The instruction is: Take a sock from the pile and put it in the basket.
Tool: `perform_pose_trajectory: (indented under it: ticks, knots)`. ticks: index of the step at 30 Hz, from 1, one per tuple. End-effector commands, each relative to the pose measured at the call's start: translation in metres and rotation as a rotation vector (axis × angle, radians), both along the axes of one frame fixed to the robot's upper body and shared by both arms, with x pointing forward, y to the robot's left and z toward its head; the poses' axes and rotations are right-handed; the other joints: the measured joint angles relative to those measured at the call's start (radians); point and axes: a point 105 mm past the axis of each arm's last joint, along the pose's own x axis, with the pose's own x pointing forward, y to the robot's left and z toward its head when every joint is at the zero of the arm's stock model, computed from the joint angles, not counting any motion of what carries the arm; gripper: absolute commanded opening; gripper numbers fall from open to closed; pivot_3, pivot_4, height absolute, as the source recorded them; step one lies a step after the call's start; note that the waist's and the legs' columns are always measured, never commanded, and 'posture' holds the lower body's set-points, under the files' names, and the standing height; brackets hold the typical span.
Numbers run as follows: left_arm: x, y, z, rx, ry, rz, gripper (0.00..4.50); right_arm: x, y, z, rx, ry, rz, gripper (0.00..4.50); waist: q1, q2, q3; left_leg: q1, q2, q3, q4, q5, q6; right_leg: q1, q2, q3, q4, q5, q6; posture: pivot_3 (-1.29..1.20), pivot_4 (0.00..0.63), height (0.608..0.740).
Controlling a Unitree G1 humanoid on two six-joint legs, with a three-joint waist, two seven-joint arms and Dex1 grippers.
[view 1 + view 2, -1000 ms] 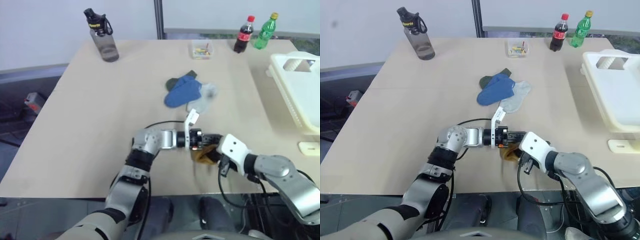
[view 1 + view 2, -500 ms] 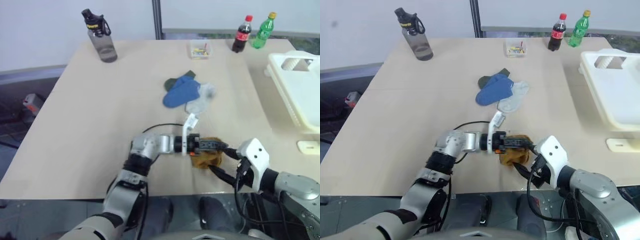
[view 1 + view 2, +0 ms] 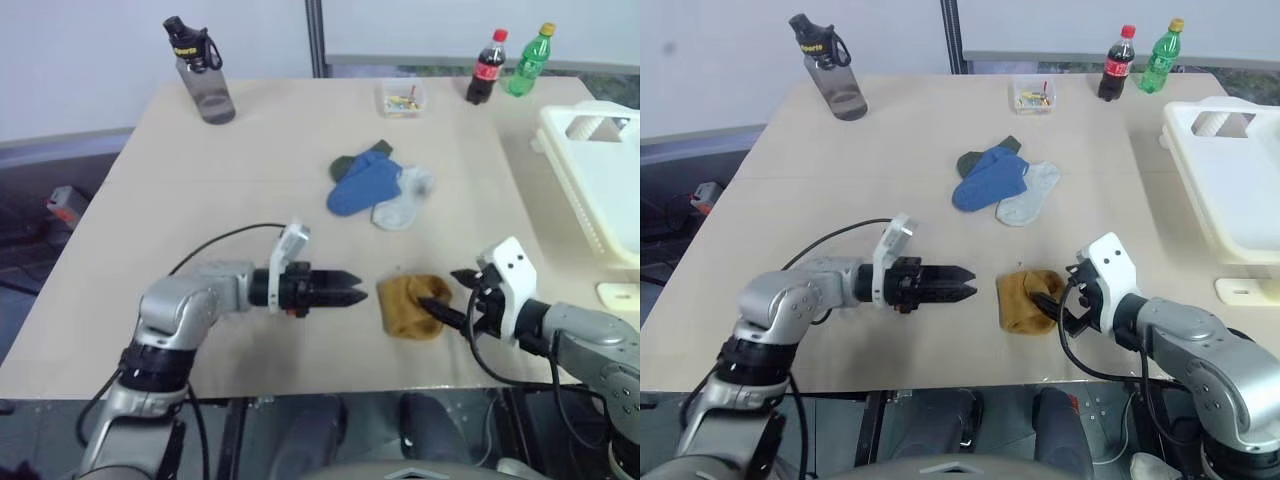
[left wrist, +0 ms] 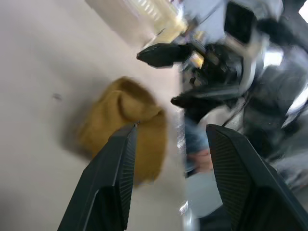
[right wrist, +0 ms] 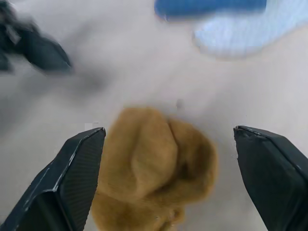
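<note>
Beige tabletop (image 3: 200, 200) fills the left eye view, with a white wall behind it; a dark water bottle (image 3: 200, 70), a small clear plastic box (image 3: 403, 99), a cola bottle (image 3: 487, 66) and a green bottle (image 3: 530, 60) stand along the far edge. The pile (image 3: 378, 188) of blue, pale grey and dark green socks lies mid-table, and the cream-white basket (image 3: 600, 180) sits at the right edge. Near the front edge the mustard-yellow sock (image 3: 410, 305) lies crumpled on the table, well apart from the pile. The left gripper (image 3: 340, 290) hangs just left of it, pointing at it without touching, its fingers slightly parted on nothing. The right gripper (image 3: 445, 298) sits at the sock's right side, fingers spread wide, the lower one at the sock's edge. From the left wrist view, the sock (image 4: 127, 127) appears beyond that gripper's parted fingers (image 4: 110, 187), with the right gripper (image 4: 185, 72) facing from the far side. Over in the right wrist view, the sock (image 5: 154, 168) lies free between two widely spread fingers (image 5: 72, 187), with the blue and pale grey socks beyond.
</note>
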Motion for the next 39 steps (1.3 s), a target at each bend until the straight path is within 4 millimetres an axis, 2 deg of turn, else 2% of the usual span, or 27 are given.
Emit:
perform_pose_trajectory:
  ticks: [1,8,13,19,26,31,34,36,37,38,39]
  knots:
    - [-0.013,0.002,0.001,0.053,-0.165,-0.055,2.46,-0.002,-0.004,-0.012,-0.043,0.066,0.017,4.46,0.001,0.000,0.000,-0.001,0.000,0.000,0.000,0.000,0.000,-0.001,0.000,0.000,0.000,0.000,0.000,0.00,0.150,0.740]
    - [-0.018,0.012,-0.007,0.104,-0.246,-0.008,2.46,-0.013,0.011,-0.037,-0.006,0.197,0.108,4.46,0.000,0.000,0.000,-0.004,0.000,-0.001,0.001,-0.002,0.004,-0.002,0.000,-0.001,-0.001,0.000,0.000,0.00,0.150,0.740]
    - [-0.018,0.014,-0.008,0.107,-0.266,0.017,2.46,-0.006,0.027,-0.045,0.094,0.253,0.112,4.46,-0.012,-0.002,-0.001,-0.001,0.003,0.000,0.000,-0.002,0.004,-0.001,0.002,-0.001,-0.001,0.000,0.000,0.00,0.150,0.740]
    - [-0.014,0.013,-0.010,0.110,-0.294,0.058,2.46,-0.006,0.037,-0.070,-0.005,0.274,0.185,4.46,-0.032,-0.003,-0.003,0.008,0.008,0.001,0.000,-0.003,0.004,0.007,0.006,-0.001,-0.001,-0.001,0.002,0.00,0.150,0.740]
    - [-0.011,0.013,-0.010,0.102,-0.324,0.083,2.46,-0.017,0.046,-0.076,-0.023,0.240,0.289,4.46,-0.031,-0.004,-0.005,0.011,0.018,0.000,0.000,-0.004,0.002,0.010,0.016,-0.002,-0.003,0.002,-0.003,0.00,0.150,0.740]
    - [-0.006,0.013,-0.009,0.094,-0.373,0.101,2.46,-0.008,0.042,-0.073,-0.019,0.154,0.269,4.46,-0.031,-0.004,-0.006,0.011,0.020,0.001,0.000,-0.005,0.000,0.010,0.018,-0.002,-0.005,0.002,-0.003,0.00,0.150,0.740]
    - [-0.002,0.014,-0.007,0.091,-0.397,0.122,2.46,0.001,0.040,-0.065,0.008,0.079,0.246,3.59,-0.030,-0.004,-0.006,0.011,0.020,0.001,0.000,-0.005,-0.001,0.010,0.018,-0.001,-0.006,0.002,-0.004,0.00,0.150,0.740]
    - [0.000,0.014,-0.007,0.089,-0.404,0.123,2.46,0.002,0.040,-0.065,-0.006,0.043,0.252,2.60,-0.027,-0.003,-0.005,0.011,0.020,0.001,0.000,-0.005,-0.001,0.010,0.019,-0.002,-0.006,0.002,-0.004,0.00,0.150,0.740]
    - [0.000,0.014,-0.006,0.088,-0.408,0.123,2.46,0.000,0.040,-0.067,-0.018,0.030,0.262,2.42,-0.027,-0.003,-0.005,0.010,0.020,0.001,0.000,-0.006,-0.001,0.010,0.019,-0.002,-0.006,0.002,-0.004,0.00,0.150,0.740]
    - [0.001,0.013,-0.006,0.087,-0.411,0.124,2.46,0.000,0.040,-0.069,-0.024,0.023,0.269,1.80,-0.026,-0.003,-0.005,0.010,0.020,0.001,0.000,-0.006,-0.001,0.010,0.019,-0.002,-0.006,0.002,-0.004,0.00,0.150,0.740]
    - [0.002,0.013,-0.006,0.085,-0.416,0.128,2.46,-0.002,0.041,-0.069,-0.021,0.018,0.274,1.46,-0.026,-0.003,-0.005,0.010,0.020,0.001,0.000,-0.006,-0.001,0.010,0.019,-0.002,-0.006,0.002,-0.004,0.00,0.150,0.740]
